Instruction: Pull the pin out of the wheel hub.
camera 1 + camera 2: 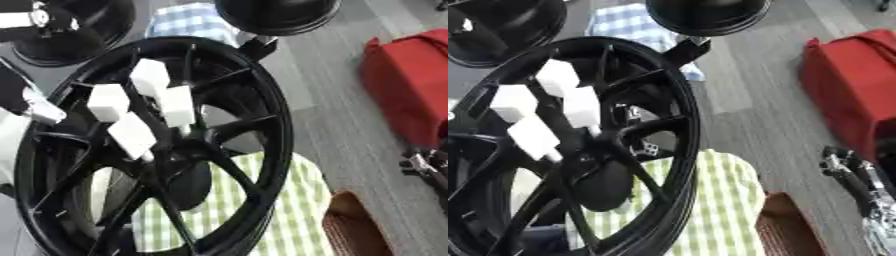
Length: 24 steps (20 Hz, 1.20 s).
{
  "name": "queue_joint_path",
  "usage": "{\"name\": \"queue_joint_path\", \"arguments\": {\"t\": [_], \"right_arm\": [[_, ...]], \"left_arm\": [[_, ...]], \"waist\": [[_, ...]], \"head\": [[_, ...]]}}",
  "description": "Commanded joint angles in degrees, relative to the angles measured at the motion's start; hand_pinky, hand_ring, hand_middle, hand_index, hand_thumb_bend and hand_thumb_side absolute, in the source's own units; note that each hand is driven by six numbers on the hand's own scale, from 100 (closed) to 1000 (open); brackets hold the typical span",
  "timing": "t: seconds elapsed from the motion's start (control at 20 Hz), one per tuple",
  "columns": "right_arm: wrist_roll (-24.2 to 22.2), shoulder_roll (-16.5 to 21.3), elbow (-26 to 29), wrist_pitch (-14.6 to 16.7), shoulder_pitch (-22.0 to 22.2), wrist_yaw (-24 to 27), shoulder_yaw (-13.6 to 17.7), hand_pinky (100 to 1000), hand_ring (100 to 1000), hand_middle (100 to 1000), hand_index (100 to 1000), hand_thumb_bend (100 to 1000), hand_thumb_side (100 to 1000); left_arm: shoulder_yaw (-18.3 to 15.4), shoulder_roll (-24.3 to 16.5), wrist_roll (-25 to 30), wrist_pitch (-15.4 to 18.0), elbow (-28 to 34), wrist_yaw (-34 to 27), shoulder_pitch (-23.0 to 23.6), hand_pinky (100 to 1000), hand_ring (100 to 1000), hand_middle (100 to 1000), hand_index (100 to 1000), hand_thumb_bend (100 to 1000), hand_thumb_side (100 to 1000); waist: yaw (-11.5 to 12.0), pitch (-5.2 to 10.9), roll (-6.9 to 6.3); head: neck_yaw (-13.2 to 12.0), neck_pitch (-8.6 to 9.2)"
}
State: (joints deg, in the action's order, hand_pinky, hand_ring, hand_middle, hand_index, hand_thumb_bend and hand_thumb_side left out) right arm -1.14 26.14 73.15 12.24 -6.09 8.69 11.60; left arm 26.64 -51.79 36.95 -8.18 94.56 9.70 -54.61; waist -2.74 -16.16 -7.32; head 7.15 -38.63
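Black spoked wheel (254, 150) fills the left of both views, standing over a green checked cloth (289, 210). Four white blocks (149, 76) cluster at its hub; which is the pin I cannot tell. Right hand (852, 176) sits well apart at the right edge, its finger state unclear.

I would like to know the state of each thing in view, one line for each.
wheel hub: tilted, resting over the checked cloth.
white blocks: four, seated around the hub centre, none pulled out.
right hand: low at the right edge, apart from the wheel, holding nothing.
red bag: on the floor.
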Motion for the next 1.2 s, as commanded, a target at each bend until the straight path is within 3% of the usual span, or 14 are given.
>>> {"name": "queue_joint_path", "arguments": {"t": [0.05,0.45,1.2], "right_arm": [[-0.1,1.3,1.1,0.0,-0.5,-0.5,0.1,660,653,654,725,197,538],[-0.2,1.2,1.2,-0.1,-0.8,-0.6,0.0,660,653,654,725,195,538],[-0.2,1.2,1.3,-0.3,-1.0,-0.5,-0.2,660,653,655,725,195,539]], "left_arm": [[-0.9,-0.3,1.9,3.2,-2.5,-0.1,-1.3,835,803,737,849,750,258],[-0.3,1.2,10.2,8.0,-6.5,-2.1,-2.0,828,770,720,837,704,208],[1.7,4.8,9.1,9.8,-10.1,0.3,-4.1,794,711,654,807,653,187]], "waist": [[-0.1,0.75,0.38],[-0.3,0.67,0.43],[-0.7,0.75,0.41]], "head": [[-0.1,0.72],[-0.2,0.75],[-0.5,0.79]]}}
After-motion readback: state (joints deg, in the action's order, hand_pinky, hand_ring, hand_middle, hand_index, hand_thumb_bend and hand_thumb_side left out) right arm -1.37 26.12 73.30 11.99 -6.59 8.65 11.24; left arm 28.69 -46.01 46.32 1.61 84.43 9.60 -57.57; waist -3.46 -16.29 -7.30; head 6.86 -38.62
